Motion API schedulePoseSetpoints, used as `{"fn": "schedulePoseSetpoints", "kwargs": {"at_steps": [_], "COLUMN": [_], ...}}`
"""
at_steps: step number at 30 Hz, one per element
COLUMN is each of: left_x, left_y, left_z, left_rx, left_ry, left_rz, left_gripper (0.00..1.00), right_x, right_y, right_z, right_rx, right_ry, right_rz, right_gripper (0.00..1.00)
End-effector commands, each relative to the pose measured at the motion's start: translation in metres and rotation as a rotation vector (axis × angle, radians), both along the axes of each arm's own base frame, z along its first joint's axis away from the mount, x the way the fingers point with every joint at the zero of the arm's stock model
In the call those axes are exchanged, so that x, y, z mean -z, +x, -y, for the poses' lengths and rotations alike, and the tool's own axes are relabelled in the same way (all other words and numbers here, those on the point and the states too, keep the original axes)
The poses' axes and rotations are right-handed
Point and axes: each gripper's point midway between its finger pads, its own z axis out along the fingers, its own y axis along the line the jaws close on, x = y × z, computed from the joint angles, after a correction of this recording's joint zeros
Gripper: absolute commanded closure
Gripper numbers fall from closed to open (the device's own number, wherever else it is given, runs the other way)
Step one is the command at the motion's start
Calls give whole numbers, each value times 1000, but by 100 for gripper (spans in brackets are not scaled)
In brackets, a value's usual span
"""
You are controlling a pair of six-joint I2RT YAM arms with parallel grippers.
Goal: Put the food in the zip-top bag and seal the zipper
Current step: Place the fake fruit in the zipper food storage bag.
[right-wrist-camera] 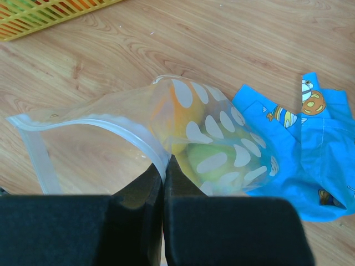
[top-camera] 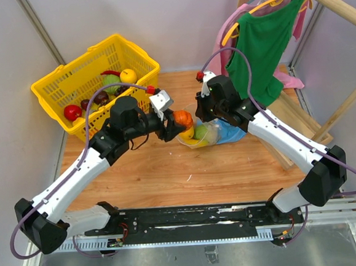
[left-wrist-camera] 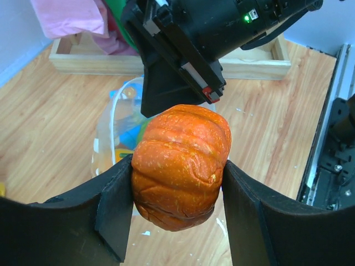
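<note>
My left gripper [top-camera: 176,123] is shut on an orange ribbed toy fruit [left-wrist-camera: 180,166] and holds it above the table, right beside the mouth of the zip-top bag [top-camera: 204,133]. My right gripper [right-wrist-camera: 165,166] is shut on the bag's mouth edge, pinching the pale zipper strip [right-wrist-camera: 130,133] and holding the mouth open. The see-through bag [right-wrist-camera: 216,144] holds yellow, orange and green toy food. In the left wrist view the bag's open mouth [left-wrist-camera: 113,127] lies just behind the orange fruit, under the right gripper's black body.
A yellow mesh basket [top-camera: 57,87] with several toy fruits stands at the back left. A blue cartoon cloth [right-wrist-camera: 310,149] lies under and right of the bag. A wooden rack [top-camera: 300,123] with a hanging green shirt [top-camera: 263,40] stands at the right.
</note>
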Motion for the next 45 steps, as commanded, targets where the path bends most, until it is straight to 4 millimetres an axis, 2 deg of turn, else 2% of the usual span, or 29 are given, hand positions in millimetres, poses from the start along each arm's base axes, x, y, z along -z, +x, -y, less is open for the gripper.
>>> {"fn": "schedulePoseSetpoints", "kwargs": {"at_steps": [1, 8, 12, 17, 19, 22, 30, 33, 37, 42, 45], "left_x": [-2, 23, 44, 59, 63, 61, 59, 52, 33, 14, 11], "left_y": [7, 21, 26, 32, 34, 37, 37, 37, 37, 38, 40], "left_z": [9, 26, 29, 32, 32, 31, 26, 26, 19, 0, -16], "left_rx": [31, 36, 38, 25, 12, -8, -33, -44, -100, -228, -331], "left_ry": [36, 129, 184, 211, 224, 227, 233, 219, 189, 161, 166], "left_rz": [130, 108, 88, 77, 74, 77, 75, 71, 53, -5, -45], "left_gripper": [93, 88, 82, 61, 47, 36, 22, 21, 21, 21, 20], "right_x": [-12, -9, -9, -9, -9, -9, -8, -8, -8, -8, -7], "right_y": [4, 3, 3, 3, 3, 3, 5, 6, 7, 9, 10], "right_z": [-3, -4, -4, -3, -3, -4, -4, -5, -4, 0, 2], "right_rx": [-3, -15, -19, -19, -21, -22, -25, -26, -23, -13, -9], "right_ry": [34, 35, 33, 30, 29, 28, 23, 24, 22, 20, 17], "right_rz": [7, 0, 2, 4, 3, 6, 7, 5, 8, 8, 7], "right_gripper": [99, 100, 100, 100, 100, 99, 99, 99, 99, 99, 99]}}
